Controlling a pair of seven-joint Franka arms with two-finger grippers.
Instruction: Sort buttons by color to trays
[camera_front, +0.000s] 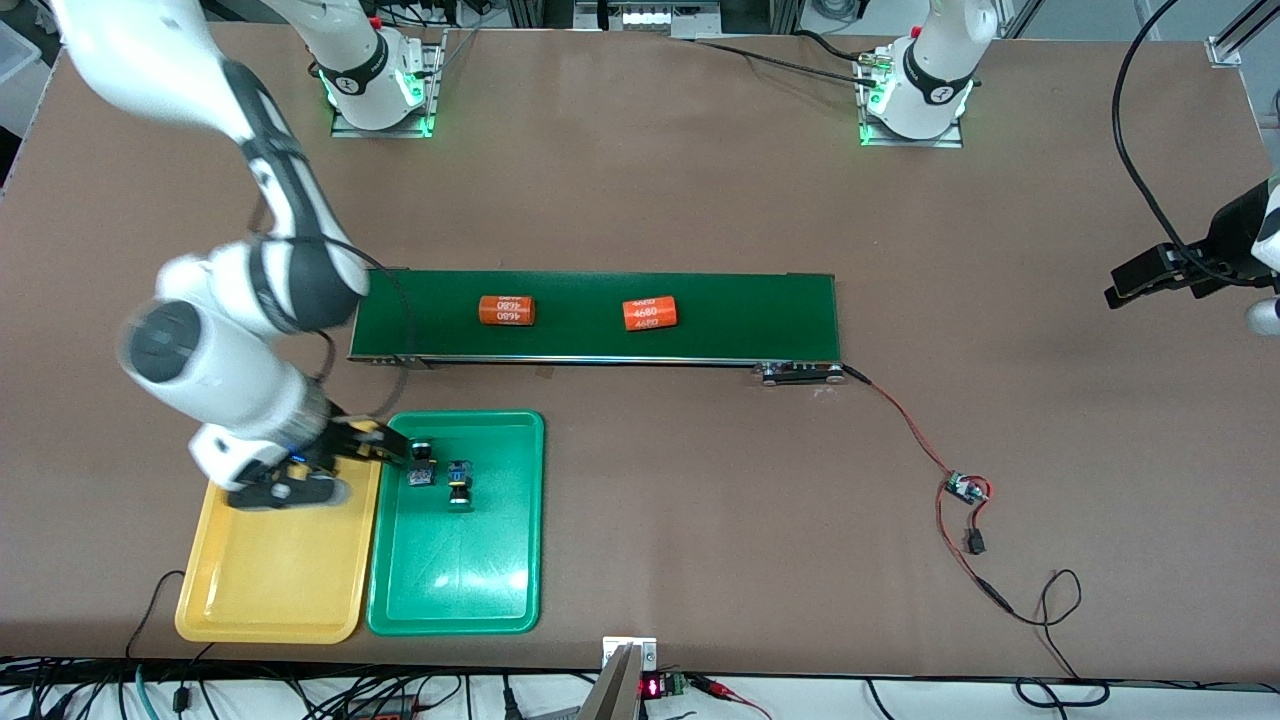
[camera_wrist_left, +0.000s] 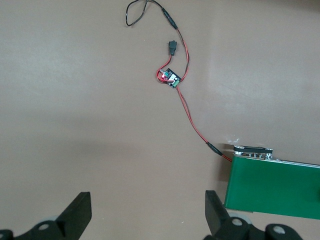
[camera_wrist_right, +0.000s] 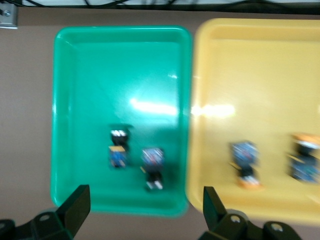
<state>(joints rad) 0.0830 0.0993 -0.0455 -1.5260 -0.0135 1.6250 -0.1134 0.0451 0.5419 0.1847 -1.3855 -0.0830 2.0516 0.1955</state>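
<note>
— Four buttons, all sorted by the look of it: two green-capped buttons (camera_wrist_right: 135, 160) lie in the green tray (camera_front: 500, 600), two orange-capped buttons (camera_wrist_right: 272, 162) in the yellow tray (camera_front: 270, 600).

— And the claws?

— Right claw (camera_wrist_right: 142, 212) hangs spread wide and empty over the seam between the trays; left claw (camera_wrist_left: 147, 215) waits gaping over bare tabletop (camera_front: 650, 480) at its own end.

— Handling?

— Light, rigid, probably roll-prone — pinch the squarish body, not the cap.

white arms (camera_front: 240, 390), black joints, black tools (camera_wrist_right: 145, 210).
</note>
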